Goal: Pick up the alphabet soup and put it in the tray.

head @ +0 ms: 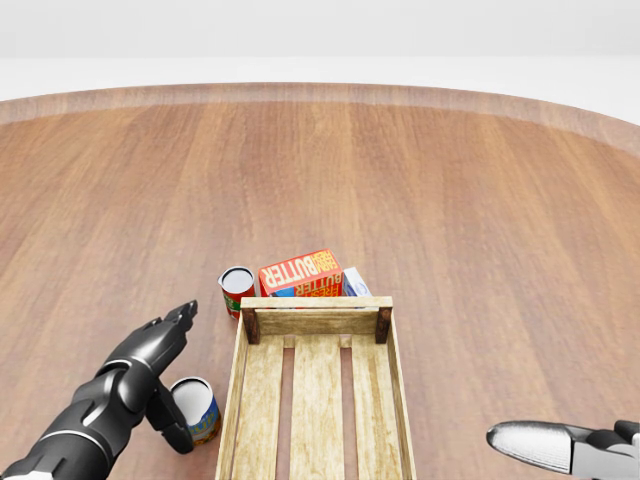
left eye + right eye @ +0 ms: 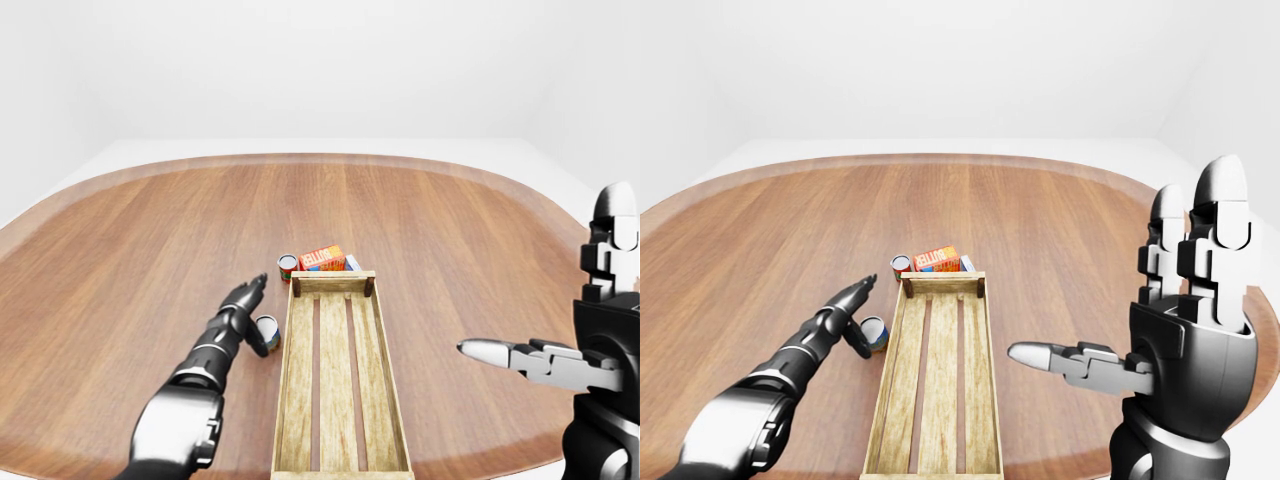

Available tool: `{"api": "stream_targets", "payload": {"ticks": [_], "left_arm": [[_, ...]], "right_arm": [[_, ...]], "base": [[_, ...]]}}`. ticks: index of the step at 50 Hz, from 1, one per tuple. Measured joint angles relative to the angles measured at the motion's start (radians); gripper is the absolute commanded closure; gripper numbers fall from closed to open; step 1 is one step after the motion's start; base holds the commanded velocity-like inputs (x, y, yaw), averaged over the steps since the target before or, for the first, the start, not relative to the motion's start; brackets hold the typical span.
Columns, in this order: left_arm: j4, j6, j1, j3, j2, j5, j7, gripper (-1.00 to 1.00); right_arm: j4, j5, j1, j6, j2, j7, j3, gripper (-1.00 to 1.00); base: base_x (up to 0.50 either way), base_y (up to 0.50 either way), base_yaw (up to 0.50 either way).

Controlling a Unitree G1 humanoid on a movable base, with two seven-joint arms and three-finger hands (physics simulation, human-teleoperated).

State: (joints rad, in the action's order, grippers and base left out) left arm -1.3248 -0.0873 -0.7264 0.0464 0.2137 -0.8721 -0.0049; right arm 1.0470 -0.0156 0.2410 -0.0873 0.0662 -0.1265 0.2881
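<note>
Wooden desk (image 1: 450, 200), white room: tray (image 1: 262, 400) empty, pickup not yet made.
Left hand (image 1: 150, 360) fingers spread, standing just beside a can (image 1: 196, 407) at lower left; whether this or the red can (image 1: 237, 290) is the soup, cannot tell. Right hand (image 2: 1185, 330) open, well clear.

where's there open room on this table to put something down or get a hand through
The tray is bare inside. Wide table lies free beyond the butter box and right of the tray. It is crowded at the tray's far end and around the left robot hand by the can.
</note>
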Motion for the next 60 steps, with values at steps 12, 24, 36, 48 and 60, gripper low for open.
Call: {"api": "stream_targets", "payload": {"ticks": [12,24,36,48,60], "left_arm": [[-0.012,0.000,-0.001,-0.001,-0.015,-0.002,-0.004,-1.00],[-0.022,0.000,0.006,-0.001,-0.030,-0.010,-0.007,-1.00],[-0.030,0.000,0.019,-0.004,-0.038,-0.015,-0.012,-1.00],[-0.032,0.000,0.029,-0.009,-0.040,-0.008,-0.039,1.00],[-0.037,0.000,0.041,0.001,-0.039,0.010,-0.070,1.00]], "right_arm": [[0.000,-0.003,-0.004,0.000,0.003,-0.004,0.004,-0.98],[0.000,0.004,-0.002,0.000,0.003,-0.002,0.010,-0.98],[0.000,0.009,-0.001,0.000,0.001,0.004,0.012,-0.98],[0.000,0.016,-0.005,0.000,0.001,0.009,0.021,-0.98],[0.000,0.041,-0.001,0.000,-0.009,0.025,0.035,-0.98]], "base": [[0.00,0.00,0.00],[0.00,0.00,0.00],[0.00,0.00,0.00],[0.00,0.00,0.00],[0.00,0.00,0.00]]}}
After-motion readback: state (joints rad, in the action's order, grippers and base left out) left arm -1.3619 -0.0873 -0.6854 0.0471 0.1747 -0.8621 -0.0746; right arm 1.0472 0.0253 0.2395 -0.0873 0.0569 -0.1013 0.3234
